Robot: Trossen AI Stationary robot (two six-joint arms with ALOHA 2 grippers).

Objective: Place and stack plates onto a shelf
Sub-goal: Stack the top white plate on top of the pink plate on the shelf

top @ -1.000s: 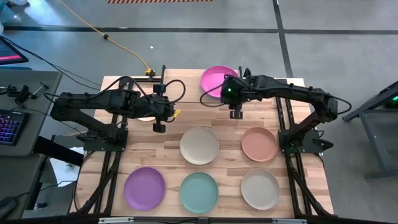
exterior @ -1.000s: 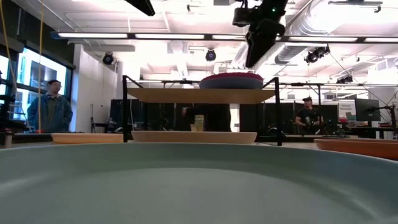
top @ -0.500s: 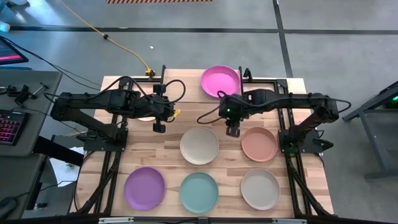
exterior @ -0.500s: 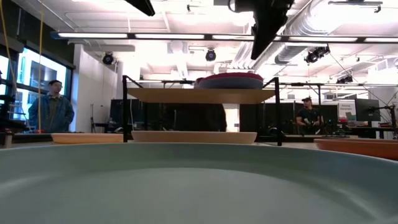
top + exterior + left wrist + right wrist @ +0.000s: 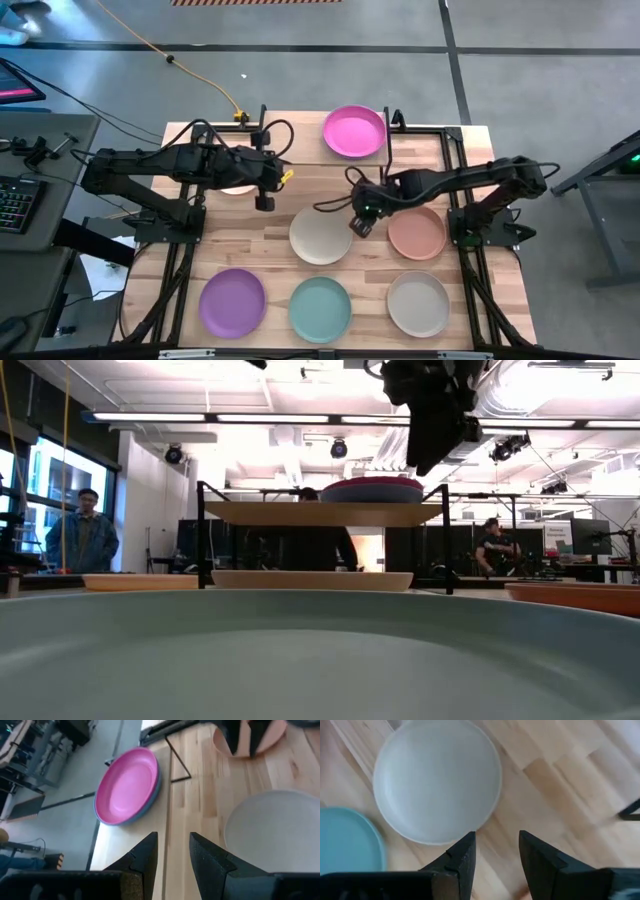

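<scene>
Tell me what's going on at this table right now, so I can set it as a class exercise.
A two-armed robot is stacking plates onto a small shelf. A magenta plate already sits there on a blue one. The right gripper, open and empty, hovers between the cream plate and salmon plate. The left gripper waits open near the pale pink plate. Purple, teal and beige plates lie untouched.

The plank table [image 5: 270,255] bears cream [image 5: 320,234], salmon [image 5: 417,231], purple [image 5: 232,302], teal [image 5: 320,308] and beige [image 5: 418,303] plates.
</scene>
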